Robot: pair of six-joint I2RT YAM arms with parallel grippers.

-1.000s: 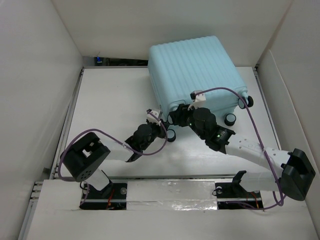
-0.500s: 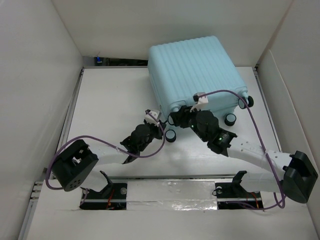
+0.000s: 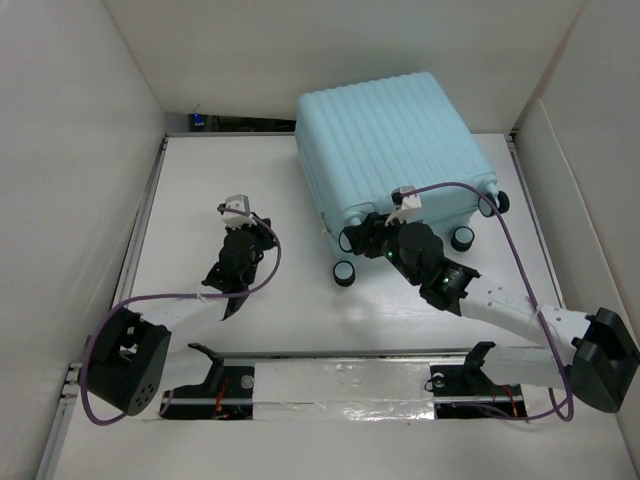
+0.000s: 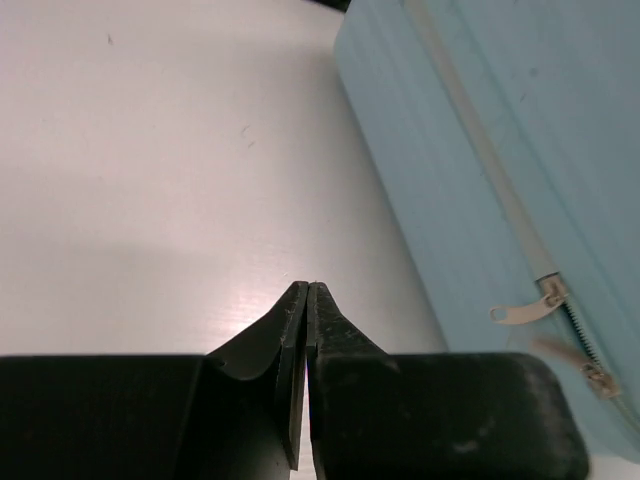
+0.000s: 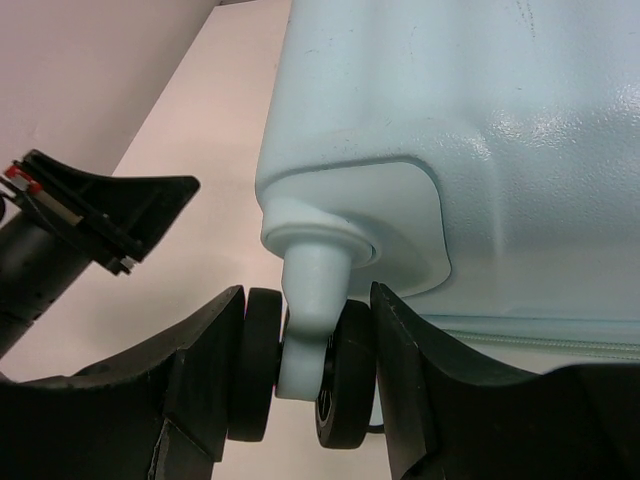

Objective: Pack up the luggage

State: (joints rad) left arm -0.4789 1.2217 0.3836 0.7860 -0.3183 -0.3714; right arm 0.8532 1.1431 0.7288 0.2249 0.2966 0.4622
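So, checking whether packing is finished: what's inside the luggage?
Nothing inside shows. The luggage lies shut on the table, so any contents are hidden. Only the outside shows: zipper pulls on its side and a wheel between the jaws of the right gripper.

We are looking past the left gripper [image 4: 306,288], its two black fingers [image 4: 340,345] pressing flat together on nothing above the white table [image 4: 150,180]. At right, the pale aqua luggage [image 4: 480,130] is lying beside it, two metal zipper pulls [image 4: 520,310] showing along its seam.
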